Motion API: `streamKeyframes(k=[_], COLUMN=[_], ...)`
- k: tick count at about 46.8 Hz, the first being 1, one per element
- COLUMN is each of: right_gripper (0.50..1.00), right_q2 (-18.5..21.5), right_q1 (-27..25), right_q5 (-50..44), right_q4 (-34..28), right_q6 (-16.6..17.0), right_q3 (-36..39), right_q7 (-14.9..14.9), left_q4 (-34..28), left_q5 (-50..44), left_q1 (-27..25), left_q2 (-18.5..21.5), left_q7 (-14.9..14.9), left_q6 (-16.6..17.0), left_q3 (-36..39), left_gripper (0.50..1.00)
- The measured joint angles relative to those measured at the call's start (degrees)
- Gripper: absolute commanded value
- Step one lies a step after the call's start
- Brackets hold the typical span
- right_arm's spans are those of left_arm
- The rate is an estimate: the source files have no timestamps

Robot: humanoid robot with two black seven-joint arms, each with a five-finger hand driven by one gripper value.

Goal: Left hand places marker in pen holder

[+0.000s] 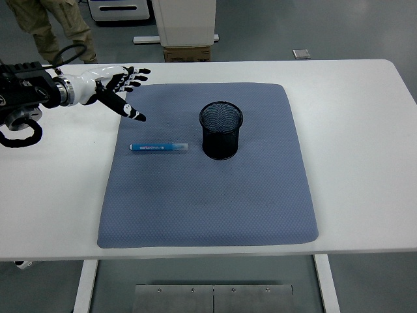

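white table (pixel 365 150), blue marker (pixel 159 147) lying below the left robot hand (pixel 116 85), fingers spread wide, empty

1. Light was bright and even, seemingly from overhead.
2. The pen holder (pixel 221 130) cast only a faint, soft shadow on the mat (pixel 208 195).
3. Focus was sharp, without glare or blur.

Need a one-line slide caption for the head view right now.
Left hand open above the mat, marker lying left of the pen holder.
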Motion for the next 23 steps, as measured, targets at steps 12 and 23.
streamKeyframes(k=[12,23], right_gripper=[1.000,1.000], right_q2=[0.0,0.0], right_q1=[0.0,0.0], right_q5=[0.0,0.0], right_q4=[0.0,0.0], right_q6=[0.0,0.0], right_q3=[0.0,0.0], right_q7=[0.0,0.0], left_q4=[0.0,-0.3], left_q5=[2.7,7.1], left_q1=[-4.2,-4.7], left_q2=[-4.2,-5.5], left_q7=[-0.2,-0.5], left_q6=[-1.6,-5.6], left_q3=[7.6,9.8], left_gripper=[1.000,1.000])
